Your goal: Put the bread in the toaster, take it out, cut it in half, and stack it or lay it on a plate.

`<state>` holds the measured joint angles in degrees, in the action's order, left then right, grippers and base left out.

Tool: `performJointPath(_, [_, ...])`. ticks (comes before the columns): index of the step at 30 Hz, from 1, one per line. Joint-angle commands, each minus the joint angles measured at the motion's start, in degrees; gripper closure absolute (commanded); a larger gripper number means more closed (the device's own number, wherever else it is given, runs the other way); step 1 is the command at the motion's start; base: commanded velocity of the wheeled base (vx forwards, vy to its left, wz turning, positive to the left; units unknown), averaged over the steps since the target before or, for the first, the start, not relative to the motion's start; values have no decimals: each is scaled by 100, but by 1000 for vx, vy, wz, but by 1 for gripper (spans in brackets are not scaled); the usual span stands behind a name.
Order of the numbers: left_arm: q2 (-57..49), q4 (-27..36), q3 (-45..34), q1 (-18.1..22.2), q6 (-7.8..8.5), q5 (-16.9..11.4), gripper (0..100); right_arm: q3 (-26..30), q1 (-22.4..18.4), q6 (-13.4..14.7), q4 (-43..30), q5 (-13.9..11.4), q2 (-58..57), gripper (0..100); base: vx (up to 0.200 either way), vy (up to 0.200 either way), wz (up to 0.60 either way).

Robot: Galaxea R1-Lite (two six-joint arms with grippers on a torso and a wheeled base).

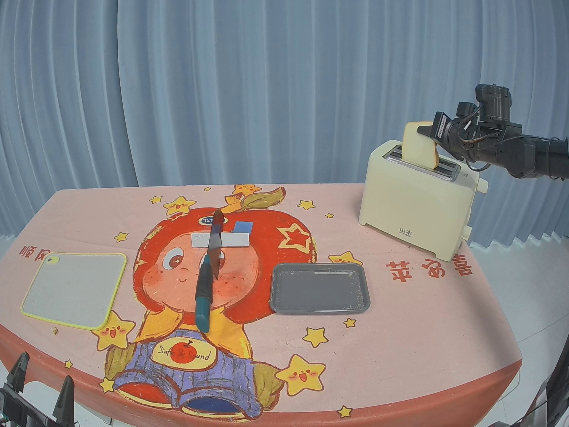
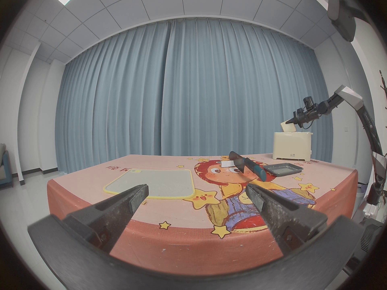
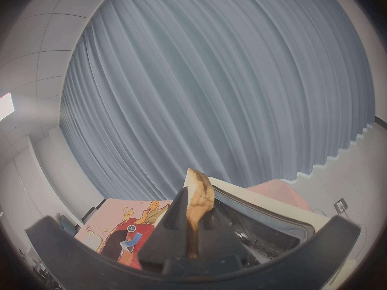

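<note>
pale bread (image 1: pixel 416 149), clamped in the right jaws, stands atop the toaster (image 1: pixel 415 212).

On my right wrist camera, the right gripper (image 3: pixel 192 226) has its fingers (image 3: pixel 167 230) clamped on the bread (image 3: pixel 199 192). I see the slice edge-on and upright, its crust end sticking out past the fingertips. Just beyond and beneath it lies the toaster (image 3: pixel 262 211), a cream rim around a dark slot. I cannot tell whether the slice touches the slot. Farther off is the table (image 3: pixel 121 212) with its pink cartoon cloth, and a blue-grey curtain (image 3: pixel 221 81) hangs behind.
</note>
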<state>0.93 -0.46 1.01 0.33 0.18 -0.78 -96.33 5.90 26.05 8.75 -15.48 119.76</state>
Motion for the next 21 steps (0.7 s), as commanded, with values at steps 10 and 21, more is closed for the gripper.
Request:
performJointPath(10, [-93, 2, -101, 2, -1, -1, 0, 721, 403, -276, -5, 1, -1420, 100, 0, 0, 0])
performJointPath(21, [-93, 2, -101, 2, -1, -1, 0, 2593, 922, -452, 4, -16, -3213, 100, 0, 0, 0])
